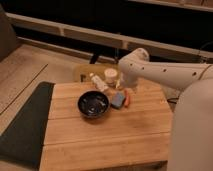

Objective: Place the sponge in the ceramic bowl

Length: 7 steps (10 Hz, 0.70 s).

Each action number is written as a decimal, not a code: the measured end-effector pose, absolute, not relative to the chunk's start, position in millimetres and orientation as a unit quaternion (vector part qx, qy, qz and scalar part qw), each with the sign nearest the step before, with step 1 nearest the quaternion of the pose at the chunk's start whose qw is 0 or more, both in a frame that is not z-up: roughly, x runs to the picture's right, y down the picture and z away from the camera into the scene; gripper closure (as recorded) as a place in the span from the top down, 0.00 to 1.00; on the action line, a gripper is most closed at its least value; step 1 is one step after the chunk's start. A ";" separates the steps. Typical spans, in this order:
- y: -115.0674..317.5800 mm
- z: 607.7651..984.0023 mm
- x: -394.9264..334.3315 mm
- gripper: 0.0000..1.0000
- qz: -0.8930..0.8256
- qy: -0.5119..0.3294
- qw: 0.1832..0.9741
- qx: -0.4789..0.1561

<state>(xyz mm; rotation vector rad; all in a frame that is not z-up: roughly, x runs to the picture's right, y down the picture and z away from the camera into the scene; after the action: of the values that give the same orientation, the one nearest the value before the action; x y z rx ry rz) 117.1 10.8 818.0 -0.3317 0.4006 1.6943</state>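
Observation:
The ceramic bowl (93, 104), round, dark and glossy, sits on the wooden table (105, 135) left of centre. The sponge (118, 100), a small flat blue-grey pad, lies on the table just right of the bowl, with a thin orange-red stick (127, 98) beside it. My white arm reaches in from the right, and my gripper (121, 84) hangs just above and behind the sponge, partly hidden by the wrist.
A small white cup (110, 76) and a pale bottle-like object (97, 81) stand near the table's back edge. A dark chair seat (22, 125) adjoins the table's left side. My white body (192, 130) fills the right foreground.

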 end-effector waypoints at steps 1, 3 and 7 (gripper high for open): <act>18.5 828.7 114.2 0.65 0.734 0.186 0.635 -0.155; 30.5 851.7 113.0 0.65 0.723 0.204 0.636 -0.173; 30.3 897.5 103.9 0.65 0.704 0.208 0.649 -0.198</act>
<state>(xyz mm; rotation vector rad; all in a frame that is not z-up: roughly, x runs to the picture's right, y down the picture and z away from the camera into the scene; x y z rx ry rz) 103.9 30.3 897.5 -0.4501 0.4720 1.6008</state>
